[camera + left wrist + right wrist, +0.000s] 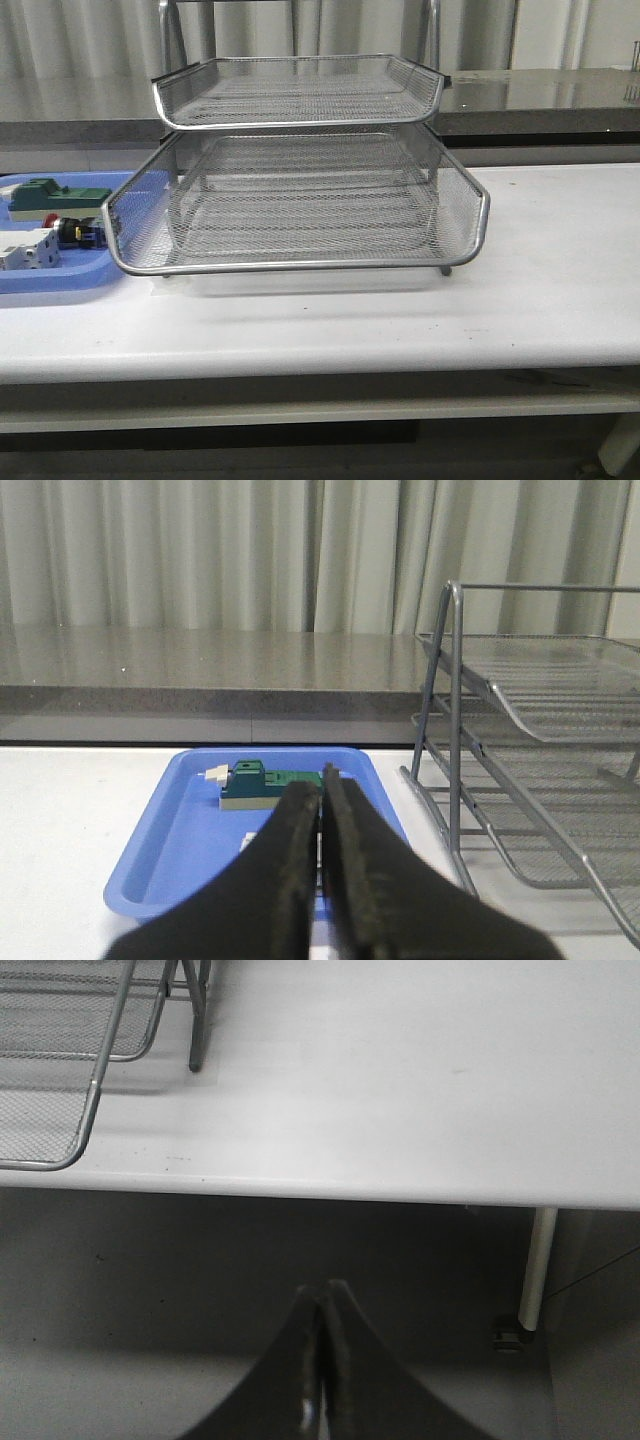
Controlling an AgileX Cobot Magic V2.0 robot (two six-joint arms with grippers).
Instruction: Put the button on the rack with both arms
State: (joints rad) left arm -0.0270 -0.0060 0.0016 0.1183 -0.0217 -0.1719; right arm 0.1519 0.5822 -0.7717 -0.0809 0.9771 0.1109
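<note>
Only front view shows button [80, 232].

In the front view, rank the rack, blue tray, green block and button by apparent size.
1. rack
2. blue tray, partly cut off by the frame edge
3. green block
4. button, smallest

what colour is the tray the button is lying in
Blue; the tray holding the button shows best in the left wrist view.
</note>
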